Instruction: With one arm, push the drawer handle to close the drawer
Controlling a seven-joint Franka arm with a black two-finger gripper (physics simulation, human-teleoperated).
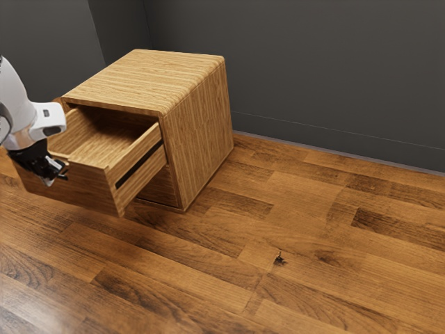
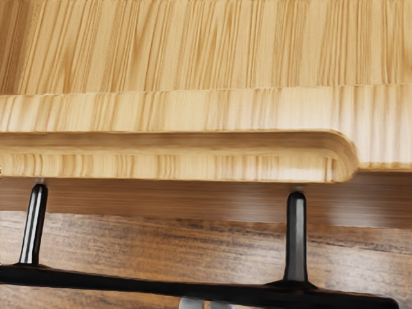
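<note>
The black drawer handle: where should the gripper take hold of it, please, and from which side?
Probably best at the middle of the handle's long bar, between its two posts, coming from in front of the drawer, one jaw above and one below. The posts hold the bar away from the drawer front, leaving a gap behind it.

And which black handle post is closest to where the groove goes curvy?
The post near the end of the handle bar; the other post stands by the straight part of the groove.
</note>
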